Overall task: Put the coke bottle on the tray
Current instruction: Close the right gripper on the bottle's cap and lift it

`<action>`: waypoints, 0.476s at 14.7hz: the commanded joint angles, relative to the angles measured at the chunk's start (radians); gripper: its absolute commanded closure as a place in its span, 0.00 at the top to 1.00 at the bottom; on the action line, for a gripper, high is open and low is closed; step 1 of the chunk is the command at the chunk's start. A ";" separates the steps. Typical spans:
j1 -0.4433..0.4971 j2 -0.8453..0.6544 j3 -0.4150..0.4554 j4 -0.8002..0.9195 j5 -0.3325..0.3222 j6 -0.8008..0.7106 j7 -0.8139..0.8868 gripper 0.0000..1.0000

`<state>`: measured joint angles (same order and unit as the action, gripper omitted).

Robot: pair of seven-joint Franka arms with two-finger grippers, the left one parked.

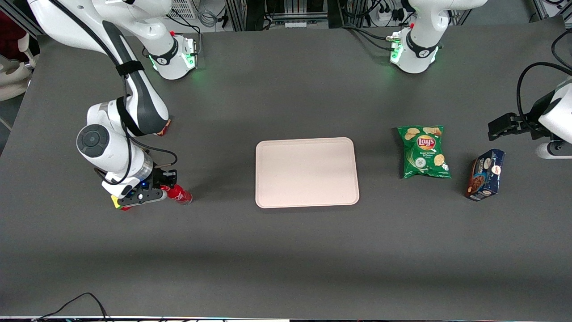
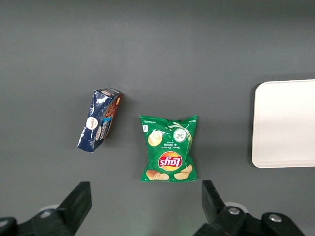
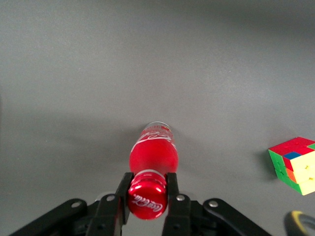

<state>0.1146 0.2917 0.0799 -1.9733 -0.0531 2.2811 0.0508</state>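
Observation:
The coke bottle is red with a red cap and white script. My right gripper is shut on it, with the fingers pressed against both sides of its cap and neck. In the front view the gripper holds the bottle near the working arm's end of the table, with the bottle's base close to the table. The pale pinkish-beige tray lies flat in the middle of the table, well apart from the bottle, and its edge shows in the left wrist view.
A coloured puzzle cube sits on the table close to the bottle; in the front view it is partly hidden under the wrist. A green Lay's chip bag and a dark blue cookie box lie toward the parked arm's end.

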 commanded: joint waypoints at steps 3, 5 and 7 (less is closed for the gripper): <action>0.003 -0.084 0.009 0.062 -0.019 -0.150 0.018 0.00; 0.003 -0.123 0.038 0.132 -0.014 -0.295 0.029 0.00; 0.003 -0.152 0.066 0.224 -0.005 -0.446 0.049 0.00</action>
<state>0.1165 0.2060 0.1043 -1.8577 -0.0560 2.0257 0.0519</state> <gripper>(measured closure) 0.687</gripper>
